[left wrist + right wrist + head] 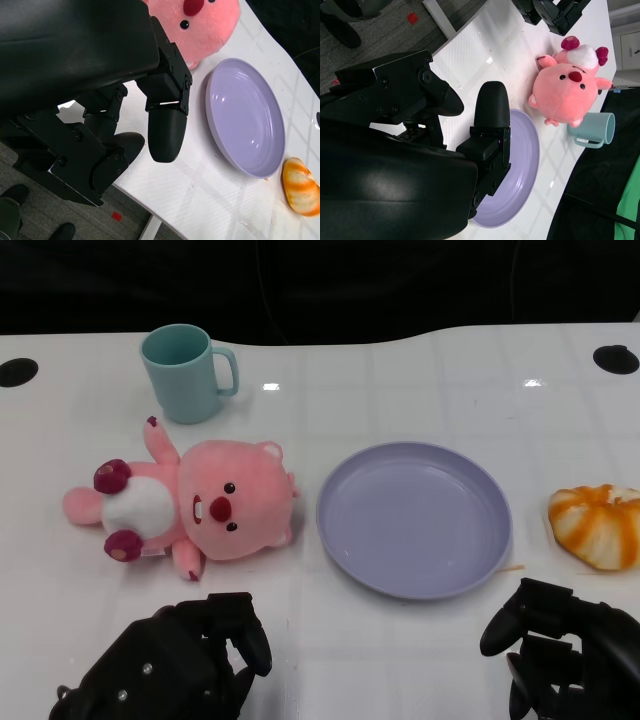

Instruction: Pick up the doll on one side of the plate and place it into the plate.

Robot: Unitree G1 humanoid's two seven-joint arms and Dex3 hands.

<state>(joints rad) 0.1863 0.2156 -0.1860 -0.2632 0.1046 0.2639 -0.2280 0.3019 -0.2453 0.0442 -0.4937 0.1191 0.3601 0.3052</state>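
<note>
A pink plush doll (205, 502) with a white belly lies on its back on the white table, just left of the lavender plate (415, 517); it also shows in the left wrist view (200, 22) and right wrist view (567, 90). The plate (245, 117) (520, 165) holds nothing. My left hand (175, 665) hangs low at the near edge, just in front of the doll, fingers nearly closed and holding nothing. My right hand (565, 650) sits near the plate's front right rim, also holding nothing.
A teal mug (188, 372) stands behind the doll at the back left. An orange-and-white bun-like object (598, 524) lies right of the plate. Black round holes (17, 371) (615, 358) mark the table's far corners. The floor shows beyond the table's near edge in the wrist views.
</note>
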